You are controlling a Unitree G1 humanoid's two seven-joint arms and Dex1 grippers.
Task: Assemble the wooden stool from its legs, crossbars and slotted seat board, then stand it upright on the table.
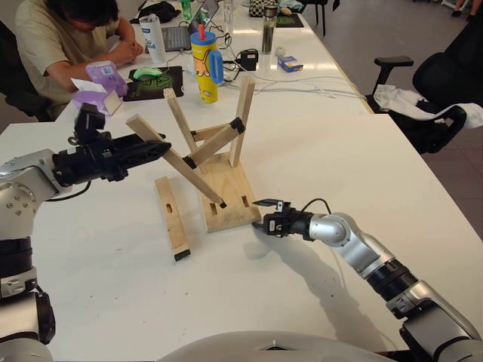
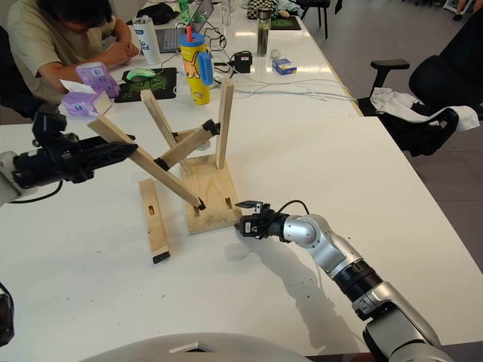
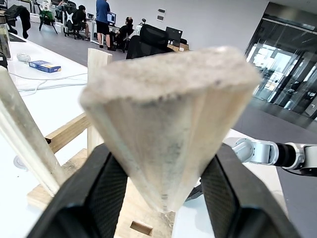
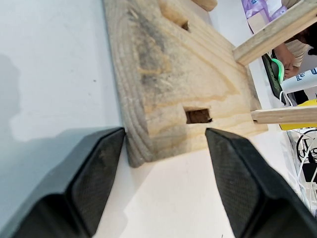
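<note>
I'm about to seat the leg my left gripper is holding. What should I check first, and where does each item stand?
1. Left gripper grip on held leg: shut on its upper end, ok.
2. Held leg's lower tip on seat board: slotted in or not, cannot tell.
3. Right gripper bracing the board: open around its near corner, not clamped, not ok.
4. Near-corner slot: empty, ok.
5. Two standing legs: both leaning, seating cannot tell.
6. Loose wooden piece: flat on table beside board, clear of held leg, ok.
</note>
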